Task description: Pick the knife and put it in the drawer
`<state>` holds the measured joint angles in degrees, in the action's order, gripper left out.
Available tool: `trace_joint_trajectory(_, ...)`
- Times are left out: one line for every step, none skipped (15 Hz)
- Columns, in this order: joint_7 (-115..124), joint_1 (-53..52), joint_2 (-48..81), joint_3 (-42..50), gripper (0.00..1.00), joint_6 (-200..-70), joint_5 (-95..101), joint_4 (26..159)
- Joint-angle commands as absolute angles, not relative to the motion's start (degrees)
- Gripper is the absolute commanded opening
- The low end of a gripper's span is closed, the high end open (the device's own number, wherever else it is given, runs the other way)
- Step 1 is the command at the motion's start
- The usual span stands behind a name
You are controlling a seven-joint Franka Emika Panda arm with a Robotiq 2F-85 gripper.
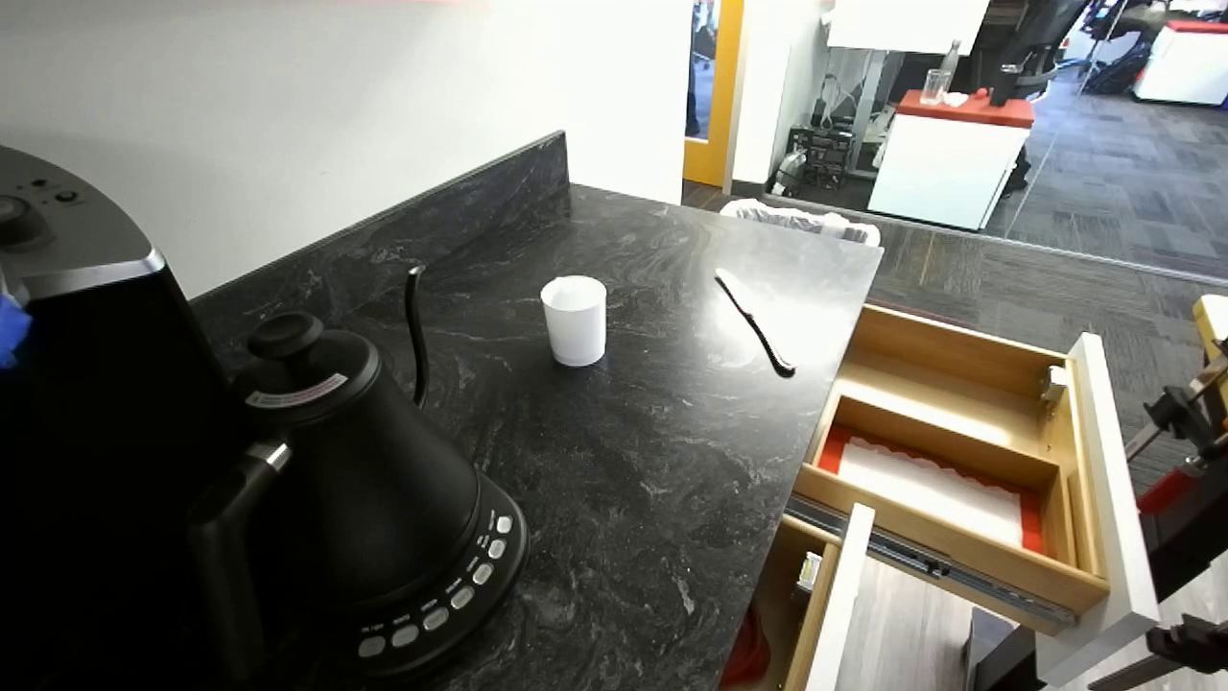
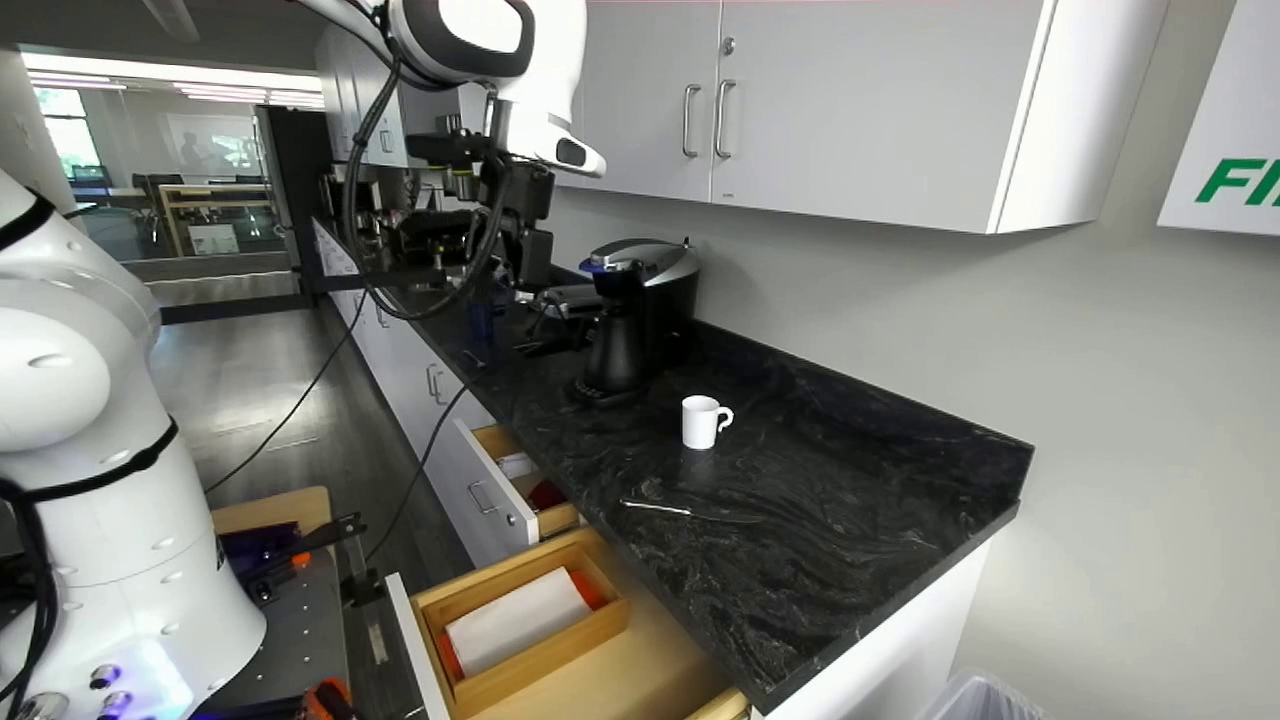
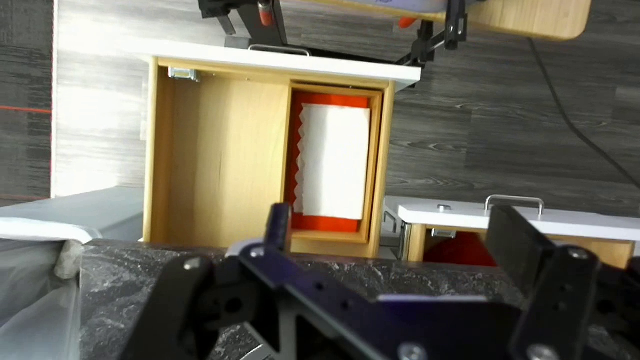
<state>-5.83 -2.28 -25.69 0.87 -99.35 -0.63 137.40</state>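
At lower centre in an exterior view, the thin metal knife lies on the black marbled-stone worktop, its darker end hard to pick out; the bottom edge crops the light natural-wood drawer. Cut off at the wrist view's bottom, the black two-fingered hand stands spread wide, gripping nothing.

- My fingers: black
- Knife: dark to me, with bright glints
- Countertop: black, swirled with grey veins
- Drawer: pale honey wood, white front
- Red lining, white sheet
- Mug: plain white
- Kettle: black
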Motion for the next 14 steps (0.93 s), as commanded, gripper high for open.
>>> trace_joint_trajectory(-7.6,-1.0,-19.9,1.9,1.0,-101.7,0.6,131.8)
trace_joint_trajectory(-7.6,-0.7,-18.6,2.3,1.0,-102.5,0.2,130.6)
trace_joint_trajectory(-7.3,-0.3,-17.5,2.7,1.0,-103.3,-0.4,129.5)
trace_joint_trajectory(-7.4,0.0,-16.3,3.2,1.0,-103.7,-0.7,128.2)
trace_joint_trajectory(-7.0,0.5,-15.1,3.4,1.0,-104.2,-0.6,126.9)
trace_joint_trajectory(-7.1,1.0,-13.8,3.9,1.0,-104.6,-0.3,125.3)
trace_joint_trajectory(-6.9,1.5,-12.7,4.3,1.0,-104.9,0.1,123.8)
trace_joint_trajectory(-6.4,2.1,-11.6,4.5,1.0,-105.5,0.9,122.4)
trace_joint_trajectory(-5.8,2.5,-10.8,4.5,1.0,-105.7,1.2,121.2)
trace_joint_trajectory(-5.4,2.7,-10.5,4.5,1.0,-105.6,1.0,120.6)
trace_joint_trajectory(-6.5,2.4,-12.0,4.3,1.0,-105.2,0.0,122.9)
trace_joint_trajectory(-6.5,2.7,-11.3,4.4,1.0,-105.2,0.1,122.0)
trace_joint_trajectory(-6.5,2.7,-10.8,4.4,1.0,-105.2,0.1,121.4)
trace_joint_trajectory(-6.4,2.7,-10.6,4.4,1.0,-105.2,0.1,121.1)
